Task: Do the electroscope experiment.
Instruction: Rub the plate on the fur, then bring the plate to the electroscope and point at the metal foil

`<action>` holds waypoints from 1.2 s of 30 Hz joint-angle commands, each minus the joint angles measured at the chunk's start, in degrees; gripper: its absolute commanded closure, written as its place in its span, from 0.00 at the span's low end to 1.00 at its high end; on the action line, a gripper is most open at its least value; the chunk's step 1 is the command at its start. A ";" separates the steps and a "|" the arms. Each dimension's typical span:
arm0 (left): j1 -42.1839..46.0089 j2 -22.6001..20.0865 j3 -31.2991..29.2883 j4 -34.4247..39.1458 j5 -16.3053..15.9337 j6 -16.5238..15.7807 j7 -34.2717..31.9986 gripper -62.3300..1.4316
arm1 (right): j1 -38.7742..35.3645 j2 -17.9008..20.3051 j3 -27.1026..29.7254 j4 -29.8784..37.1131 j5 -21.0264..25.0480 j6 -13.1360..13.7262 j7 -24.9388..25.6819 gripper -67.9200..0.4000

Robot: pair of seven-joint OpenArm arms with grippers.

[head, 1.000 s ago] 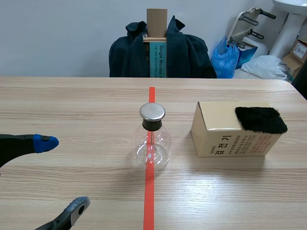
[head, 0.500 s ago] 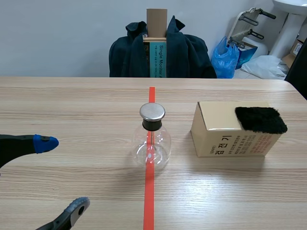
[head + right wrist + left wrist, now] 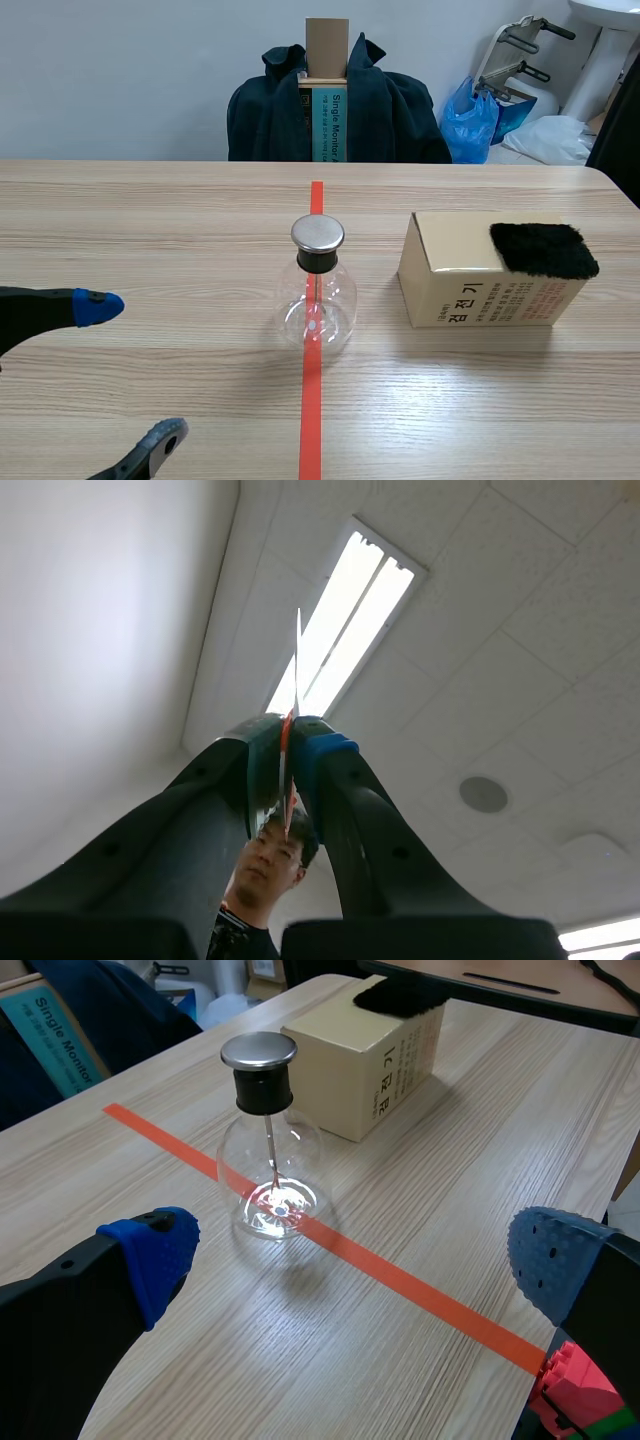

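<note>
- Electroscope (image 3: pixel 268 1160), a round glass flask with a metal cap, stands ahead of the left gripper (image 3: pixel 360 1260). The fingers of this gripper are wide apart and nothing is between them.
- In the scene view it sits on the orange-red tape line, near the middle of the table (image 3: pixel 150 220).
- On its right is a cardboard box (image 3: pixel 460 275), near but not touching, with a black fur pad (image 3: pixel 543 250) lying on its top.
- The right gripper (image 3: pixel 288 750) points up toward the ceiling. Its pads are pressed on a thin pale strip (image 3: pixel 297 645), which sticks out above them.
- Beyond it a ceiling lamp (image 3: pixel 345 620) is seen.
</note>
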 commanded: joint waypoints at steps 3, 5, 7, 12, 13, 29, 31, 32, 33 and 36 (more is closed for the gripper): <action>-3.54 1.53 0.85 -1.07 -0.33 -0.28 3.32 0.00 | 0.52 0.76 -0.70 0.46 1.84 -0.55 1.20 0.98; -7.15 2.93 2.01 -3.19 -0.35 -0.31 6.54 0.35 | 0.52 0.76 -1.53 0.50 2.14 -0.55 1.57 0.98; -11.85 4.31 3.96 -6.51 -0.35 -0.33 8.68 0.72 | 0.50 0.76 -2.47 0.52 2.12 -0.57 2.03 0.98; -25.35 9.11 10.12 -17.44 -0.33 -0.33 9.40 0.95 | 0.50 0.76 -3.45 0.52 2.08 -0.61 3.80 0.98; -27.93 10.21 11.47 -19.74 -0.15 -0.33 9.38 0.95 | 0.50 0.79 -3.45 0.52 2.08 -0.61 4.22 0.98; -42.05 19.41 23.19 -35.08 2.91 -0.04 9.03 0.95 | 0.48 0.96 -14.97 0.50 -1.97 -1.25 -1.51 0.98; -42.05 19.52 23.19 -35.34 3.17 0.17 9.03 0.95 | 0.35 1.88 -18.03 0.50 -4.11 -1.25 -4.35 0.98; -42.05 19.54 23.19 -35.34 3.21 0.17 9.03 0.95 | 0.33 2.54 -19.61 0.48 -5.09 -1.25 -5.92 0.98; -42.05 19.52 23.19 -35.34 3.32 0.17 9.03 0.95 | 0.31 3.32 -21.38 0.33 -6.16 -1.22 -7.91 0.98; -42.05 19.52 23.19 -35.34 3.96 0.20 9.01 0.95 | 0.31 5.42 -26.58 -1.05 -9.68 -1.25 -13.07 0.98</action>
